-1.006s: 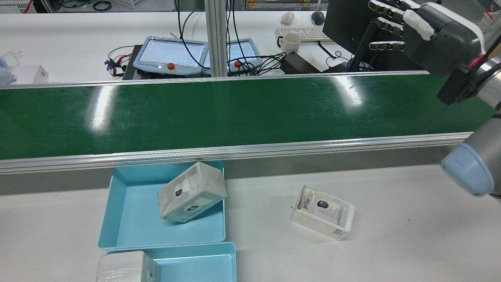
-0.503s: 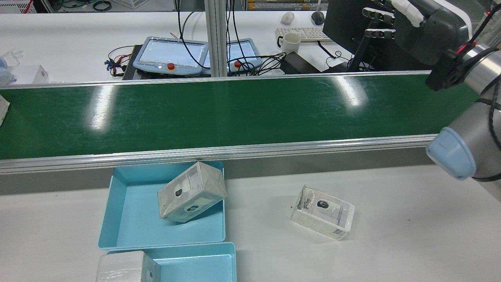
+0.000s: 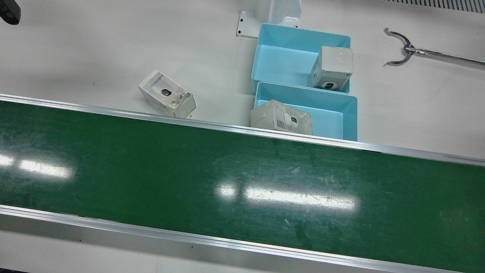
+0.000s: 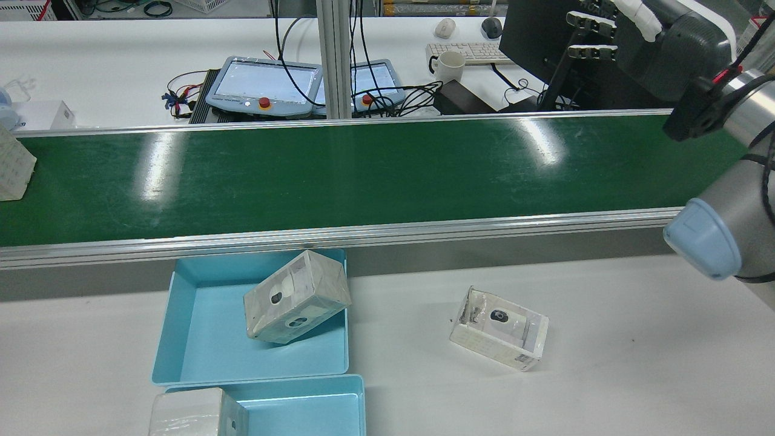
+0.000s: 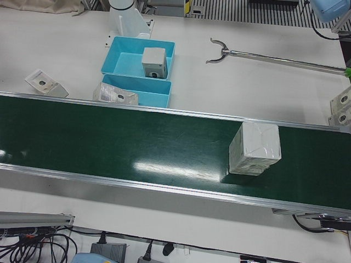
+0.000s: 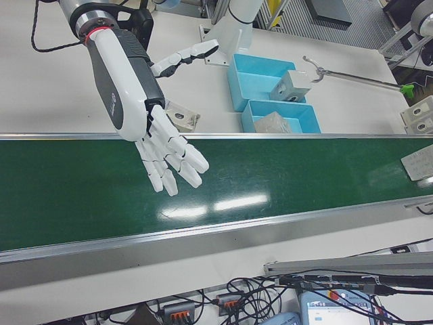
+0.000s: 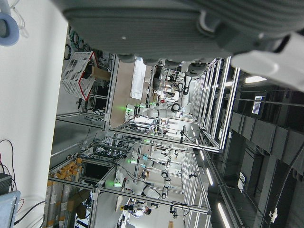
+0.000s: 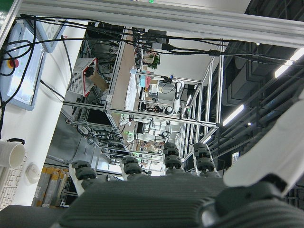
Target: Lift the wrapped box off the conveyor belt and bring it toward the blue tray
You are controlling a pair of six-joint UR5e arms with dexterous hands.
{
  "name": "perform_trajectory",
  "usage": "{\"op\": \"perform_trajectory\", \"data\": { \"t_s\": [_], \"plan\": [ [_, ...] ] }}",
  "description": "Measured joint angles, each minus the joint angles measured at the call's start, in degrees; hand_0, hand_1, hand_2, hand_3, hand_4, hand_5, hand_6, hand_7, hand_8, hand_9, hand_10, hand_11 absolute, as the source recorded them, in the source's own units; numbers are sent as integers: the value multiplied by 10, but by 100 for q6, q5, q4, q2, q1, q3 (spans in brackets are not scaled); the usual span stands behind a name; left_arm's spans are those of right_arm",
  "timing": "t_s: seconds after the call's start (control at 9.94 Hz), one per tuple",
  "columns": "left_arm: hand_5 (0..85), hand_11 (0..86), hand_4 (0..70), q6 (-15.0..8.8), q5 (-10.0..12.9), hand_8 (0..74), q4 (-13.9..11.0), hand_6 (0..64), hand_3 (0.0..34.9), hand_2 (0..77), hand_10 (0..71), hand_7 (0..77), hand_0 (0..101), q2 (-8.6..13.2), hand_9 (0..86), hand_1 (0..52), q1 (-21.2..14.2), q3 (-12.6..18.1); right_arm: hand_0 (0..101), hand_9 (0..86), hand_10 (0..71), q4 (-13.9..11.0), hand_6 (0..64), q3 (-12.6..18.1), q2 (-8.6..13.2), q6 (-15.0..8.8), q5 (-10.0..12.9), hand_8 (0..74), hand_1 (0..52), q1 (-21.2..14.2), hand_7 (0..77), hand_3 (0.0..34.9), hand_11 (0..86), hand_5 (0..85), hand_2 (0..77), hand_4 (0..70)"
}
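The wrapped box (image 5: 255, 149), pale and taped, stands on the green conveyor belt (image 5: 137, 137). In the rear view it shows at the belt's far left edge (image 4: 12, 166), and in the right-front view at the right edge (image 6: 417, 162). My right hand (image 6: 145, 122) is open with its fingers spread above the belt, far from the box; it is at the rear view's top right (image 4: 660, 42). My left hand (image 7: 166, 28) shows only in its own view, open and holding nothing. Two blue trays (image 4: 200, 339) (image 4: 309, 406) lie on the table just in front of the belt.
One wrapped box (image 4: 296, 297) leans in the nearer-belt tray and another (image 4: 194, 415) sits in the second tray. A clear-fronted box (image 4: 499, 327) lies on the table right of the trays. A metal reaching tool (image 3: 401, 49) lies on the table beside the trays.
The wrapped box has come into the rear view at the belt's left edge and moved right. My right hand has stayed nearly still over the belt's right end.
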Motion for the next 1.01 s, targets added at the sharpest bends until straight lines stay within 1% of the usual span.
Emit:
{"op": "perform_trajectory", "data": {
  "t_s": [0.2, 0.3, 0.5, 0.6, 0.7, 0.8, 0.91, 1.01],
  "plan": [
    [5, 0, 0, 0, 0, 0, 0, 0, 0, 5, 0, 5, 0, 0, 5, 0, 0, 0, 293, 65, 44, 2, 0, -8, -4, 11, 1, 27, 60, -1, 87, 304, 60, 104, 93, 16],
    [5, 0, 0, 0, 0, 5, 0, 0, 0, 5, 5, 5, 0, 0, 0, 0, 0, 0, 305, 65, 38, 2, 0, -3, -4, 13, 1, 27, 54, -1, 87, 297, 65, 120, 104, 33],
    [5, 0, 0, 0, 0, 5, 0, 0, 0, 11, 5, 5, 0, 0, 0, 0, 0, 0, 305, 65, 44, 2, 0, -5, -21, 45, 1, 27, 54, 1, 82, 297, 65, 115, 104, 33],
    [5, 0, 0, 0, 0, 5, 0, 0, 0, 5, 0, 5, 0, 0, 5, 0, 0, 0, 298, 65, 54, 2, 0, -19, -37, 95, 1, 27, 54, -5, 87, 297, 82, 93, 104, 33],
    [5, 0, 0, 0, 0, 5, 0, 0, 0, 11, 0, 5, 0, 0, 5, 0, 0, 0, 300, 33, 60, 2, 0, -26, -50, 165, -1, 5, 54, -10, 82, 298, 98, 93, 104, 33],
    [5, 0, 0, 0, 0, 5, 0, 0, 0, 11, 0, 5, 0, 0, 5, 0, 0, 0, 300, 33, 60, 0, 0, -26, -68, 305, -6, 5, 54, -50, 82, 298, 98, 93, 104, 33],
    [5, 0, 0, 0, 0, 0, 0, 0, 0, 11, 0, 5, 0, 0, 5, 0, 0, 0, 298, 33, 76, -3, 0, -24, -142, 483, -11, 11, 54, -145, 60, 298, 120, 104, 104, 33],
    [5, 0, 0, 0, 0, 0, 0, 0, 0, 11, 0, 5, 0, 0, 5, 0, 0, 0, 287, 33, 82, -5, 0, -26, -248, 641, -14, 11, 22, -260, 60, 298, 120, 65, 104, 16]
  ]
}}
